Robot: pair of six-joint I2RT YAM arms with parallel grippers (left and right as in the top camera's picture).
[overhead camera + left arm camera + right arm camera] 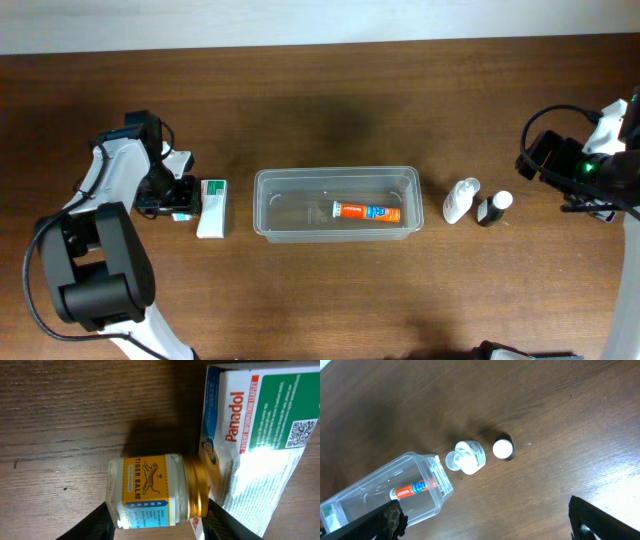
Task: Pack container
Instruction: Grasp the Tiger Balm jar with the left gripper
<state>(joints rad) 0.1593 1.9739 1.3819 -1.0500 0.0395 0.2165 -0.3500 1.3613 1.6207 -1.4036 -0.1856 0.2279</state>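
The clear plastic container (335,173) lies in the middle of the table and holds an orange tube (366,211). Both also show in the right wrist view, the container (440,487) and the tube (412,489). My left gripper (172,198) is left of the container. In the left wrist view it (157,522) is part open around a Tiger Balm jar (150,491) lying on its side, one finger by the base and one by the gold lid. My right gripper (545,160) is wide open and empty at the far right (485,520).
A white and green Panadol box (212,208) lies right beside the jar (255,435). A white bottle (461,200) and a dark bottle with a white cap (494,208) stand right of the container; they also show in the right wrist view (469,458) (503,449).
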